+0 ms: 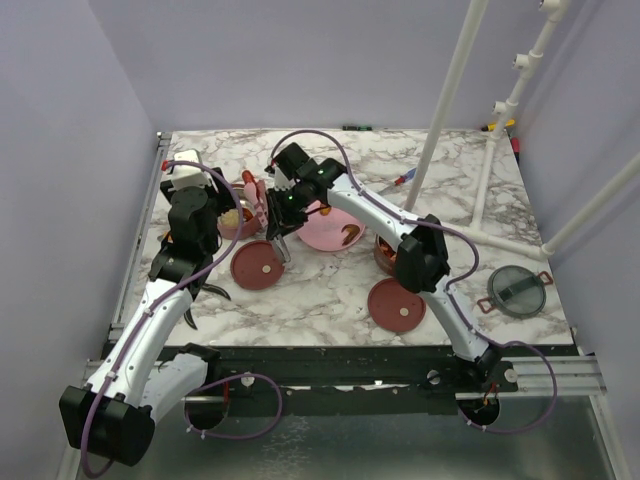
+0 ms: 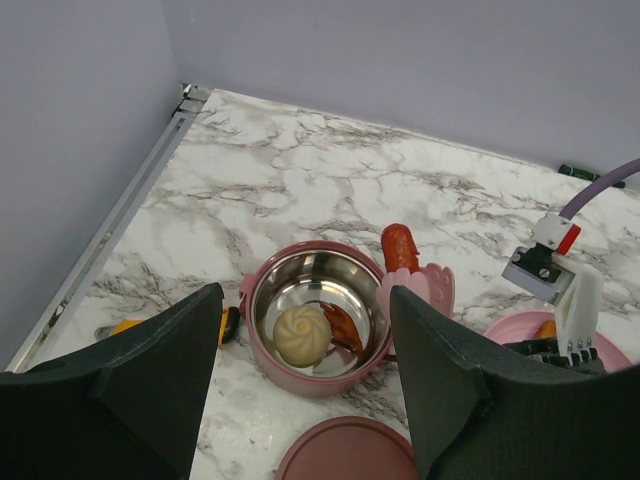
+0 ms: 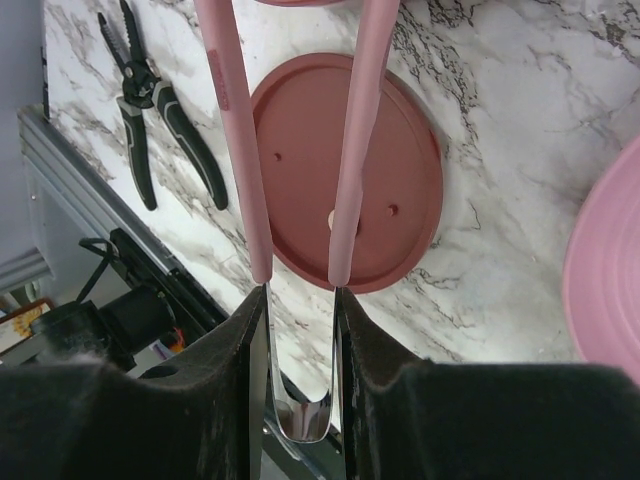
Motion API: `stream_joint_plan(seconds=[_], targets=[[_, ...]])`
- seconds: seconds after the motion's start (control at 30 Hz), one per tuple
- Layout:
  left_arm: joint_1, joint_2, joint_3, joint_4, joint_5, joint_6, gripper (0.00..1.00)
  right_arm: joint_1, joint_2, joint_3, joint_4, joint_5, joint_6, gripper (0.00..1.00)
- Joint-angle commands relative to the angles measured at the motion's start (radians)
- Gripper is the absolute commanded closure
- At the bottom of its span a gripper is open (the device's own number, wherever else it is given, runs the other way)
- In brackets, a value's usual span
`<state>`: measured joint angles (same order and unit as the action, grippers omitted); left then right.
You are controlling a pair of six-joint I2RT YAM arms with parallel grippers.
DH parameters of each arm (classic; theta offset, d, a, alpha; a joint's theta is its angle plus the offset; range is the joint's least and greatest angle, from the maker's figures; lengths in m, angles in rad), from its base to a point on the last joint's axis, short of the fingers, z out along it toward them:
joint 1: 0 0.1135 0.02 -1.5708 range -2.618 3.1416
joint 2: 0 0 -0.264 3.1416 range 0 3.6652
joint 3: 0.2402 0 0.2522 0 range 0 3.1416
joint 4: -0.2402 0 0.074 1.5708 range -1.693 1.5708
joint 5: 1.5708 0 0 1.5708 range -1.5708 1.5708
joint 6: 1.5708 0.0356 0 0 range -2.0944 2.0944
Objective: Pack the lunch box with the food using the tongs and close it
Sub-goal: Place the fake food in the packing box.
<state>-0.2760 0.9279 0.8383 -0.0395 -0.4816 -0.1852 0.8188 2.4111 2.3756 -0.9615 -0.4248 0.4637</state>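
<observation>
One lunch box tier [image 2: 262,352], a dusty-red steel-lined bowl, holds a cream bun [image 2: 302,335] and a red piece [image 2: 343,326]. My left gripper [image 2: 305,297] hangs open above and in front of it, holding nothing. My right gripper [image 3: 300,295] is shut on the steel joined end of the pink tongs [image 3: 236,150]. The tongs' tips [image 2: 428,288] pinch a red sausage [image 2: 400,248] just beyond the bowl's right rim. In the top view the right gripper [image 1: 277,212] reaches left over the pink plate [image 1: 322,235]. A second tier [image 1: 384,254] is mostly hidden behind the right arm.
Two maroon disc lids [image 1: 258,266] [image 1: 396,305] lie on the marble near the front. The clear grey top lid [image 1: 517,292] sits at the right. Black-handled pliers [image 3: 160,120] lie front left, a screwdriver [image 1: 405,182] at the back. White poles [image 1: 450,90] stand at the right.
</observation>
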Motion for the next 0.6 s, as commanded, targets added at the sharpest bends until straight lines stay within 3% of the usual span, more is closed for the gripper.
stream_joint_plan(seconds=[0.0, 0.33, 0.57], targets=[[0.006, -0.016, -0.011, 0.024, 0.012, -0.009, 0.30, 0.009, 0.042, 0.045, 0.054, -0.046, -0.007, 0.92], [0.006, -0.015, -0.013, 0.029, 0.022, -0.011, 0.30, 0.010, 0.095, 0.067, 0.057, -0.075, -0.014, 0.89], [0.005, -0.014, -0.014, 0.030, 0.025, -0.013, 0.30, 0.010, 0.094, 0.066, 0.052, -0.069, -0.020, 0.76]])
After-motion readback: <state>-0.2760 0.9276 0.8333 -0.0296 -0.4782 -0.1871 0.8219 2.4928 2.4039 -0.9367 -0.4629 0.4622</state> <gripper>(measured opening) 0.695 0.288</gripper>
